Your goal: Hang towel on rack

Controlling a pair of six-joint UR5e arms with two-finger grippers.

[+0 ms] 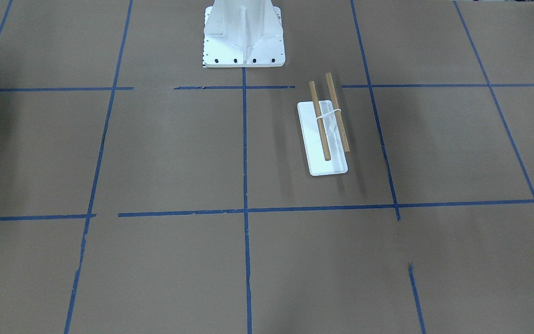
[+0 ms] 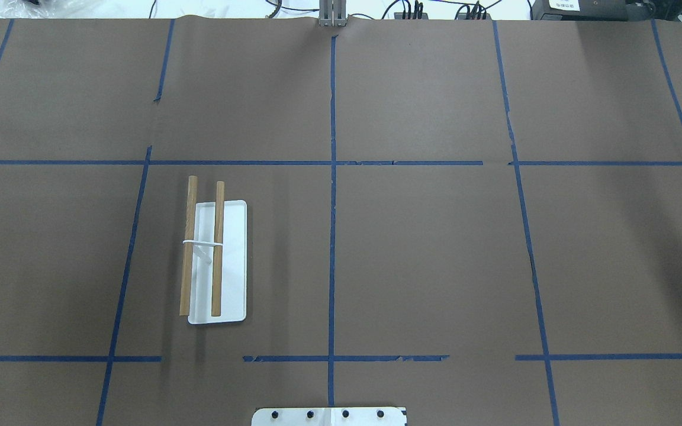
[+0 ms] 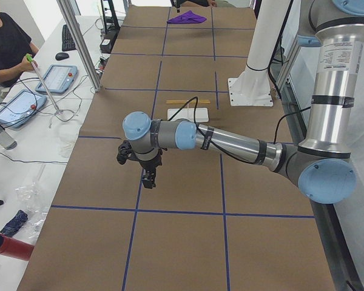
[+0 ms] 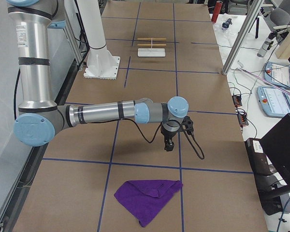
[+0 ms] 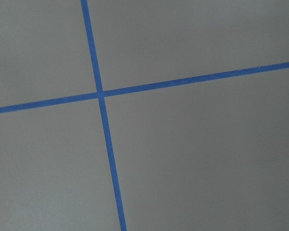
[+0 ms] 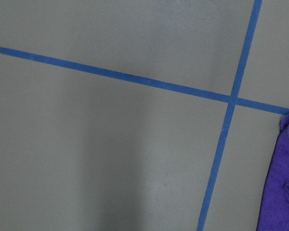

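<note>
Towel (image 4: 148, 198) near right end effector (image 4: 168, 147) (apart)

On my brown paper bench (image 2: 436, 266) with blue tape lines (image 2: 332, 248) I see a white wooden-dowelled rack (image 2: 231, 266), a rumpled purple cloth towel (image 4: 147, 197), and a white bolted pedestal (image 1: 244, 41).

Opposed overhead and front cameras share the rack (image 2: 233, 266), at eight and two o'clock; end cameras look lengthwise; wrist cameras close, downward.

Bright, even overhead light; soft shadows on table (image 1: 155, 162), faint one beside rack (image 1: 322, 137); wrist views washed, greyish.
</note>
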